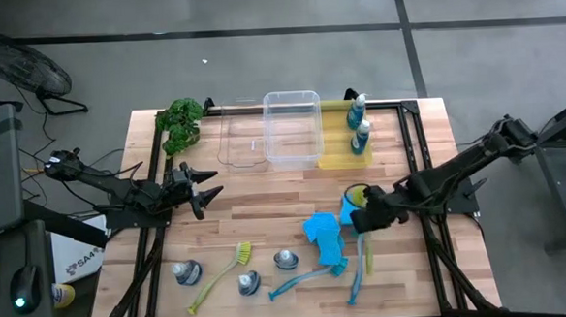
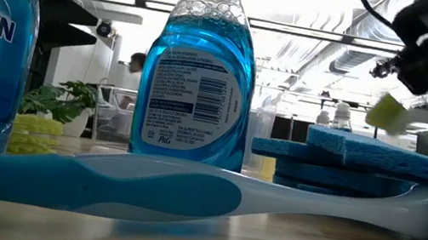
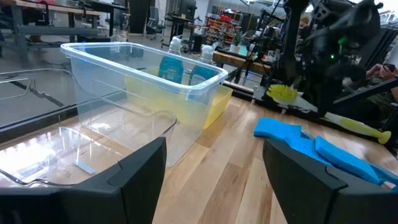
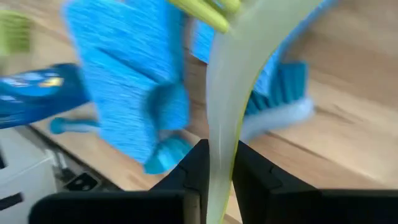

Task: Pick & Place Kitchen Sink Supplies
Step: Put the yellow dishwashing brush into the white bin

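Right wrist view shows the right gripper closed narrowly on the pale handle of a yellow-green dish brush, the handle running out between the two fingers, so the brush is carried by its stem with the bristle head leading. From above, that gripper hangs just beside the pile of blue sponges, on the side toward the right arm's base; the brush appears lifted clear of the wood, probably on its way to the yellow bin, where two blue-liquid bottles already stand.

Near the sponges lie a blue dish brush and, farther off, a second yellow-green brush among three more bottles, all still to be collected.

The left gripper waits well apart from the sponges, off to one side of the clear bin, its fingers spread wide and holding nothing. Lifting by the stem keeps the fingers off the sponges packed around the brush.
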Motion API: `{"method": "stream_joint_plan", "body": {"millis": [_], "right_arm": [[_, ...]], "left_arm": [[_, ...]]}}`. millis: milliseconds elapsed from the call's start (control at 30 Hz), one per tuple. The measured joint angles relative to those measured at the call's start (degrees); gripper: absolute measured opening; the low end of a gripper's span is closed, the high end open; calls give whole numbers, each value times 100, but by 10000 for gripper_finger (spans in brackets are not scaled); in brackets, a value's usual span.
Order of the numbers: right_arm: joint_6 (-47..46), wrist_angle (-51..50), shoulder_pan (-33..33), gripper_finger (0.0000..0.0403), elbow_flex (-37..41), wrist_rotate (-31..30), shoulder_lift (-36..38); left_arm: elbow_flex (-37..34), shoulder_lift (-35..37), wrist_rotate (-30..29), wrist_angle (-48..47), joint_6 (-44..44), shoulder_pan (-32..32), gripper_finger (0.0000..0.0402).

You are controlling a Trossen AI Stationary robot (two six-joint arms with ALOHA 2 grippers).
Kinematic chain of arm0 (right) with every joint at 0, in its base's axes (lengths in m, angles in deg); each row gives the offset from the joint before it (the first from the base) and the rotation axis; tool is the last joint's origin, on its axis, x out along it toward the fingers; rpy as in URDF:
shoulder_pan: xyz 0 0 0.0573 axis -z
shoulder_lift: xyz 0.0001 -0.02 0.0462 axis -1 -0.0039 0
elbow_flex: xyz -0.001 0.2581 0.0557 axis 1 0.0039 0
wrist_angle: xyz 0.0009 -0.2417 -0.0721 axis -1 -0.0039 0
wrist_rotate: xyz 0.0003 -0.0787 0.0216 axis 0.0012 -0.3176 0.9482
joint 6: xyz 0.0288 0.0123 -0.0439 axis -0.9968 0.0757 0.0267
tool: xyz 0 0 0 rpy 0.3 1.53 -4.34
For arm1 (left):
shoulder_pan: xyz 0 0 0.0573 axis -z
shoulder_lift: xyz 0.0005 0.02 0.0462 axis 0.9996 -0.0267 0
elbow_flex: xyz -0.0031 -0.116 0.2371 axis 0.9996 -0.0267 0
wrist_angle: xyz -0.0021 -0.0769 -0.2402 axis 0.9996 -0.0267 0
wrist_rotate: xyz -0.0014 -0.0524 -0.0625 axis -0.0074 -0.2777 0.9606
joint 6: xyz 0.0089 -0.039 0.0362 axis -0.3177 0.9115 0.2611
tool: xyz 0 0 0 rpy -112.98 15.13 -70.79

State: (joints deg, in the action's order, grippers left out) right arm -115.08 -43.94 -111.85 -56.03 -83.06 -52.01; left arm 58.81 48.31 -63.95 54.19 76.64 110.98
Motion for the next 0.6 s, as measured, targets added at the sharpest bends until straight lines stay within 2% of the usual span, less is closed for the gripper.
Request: {"method": "stream_joint_plan", "body": {"millis": [233, 400, 600], "right_arm": [[1199, 455, 456, 41, -172, -316, 205], [2414, 363, 958, 56, -813, -335, 205], [4012, -95, 1613, 38, -1859, -373, 66]], "left_arm": [[0, 0, 1, 0, 2, 0, 264], [0, -1, 0, 0, 1, 0, 264], [1, -1, 0, 0, 2, 1, 264]]}}
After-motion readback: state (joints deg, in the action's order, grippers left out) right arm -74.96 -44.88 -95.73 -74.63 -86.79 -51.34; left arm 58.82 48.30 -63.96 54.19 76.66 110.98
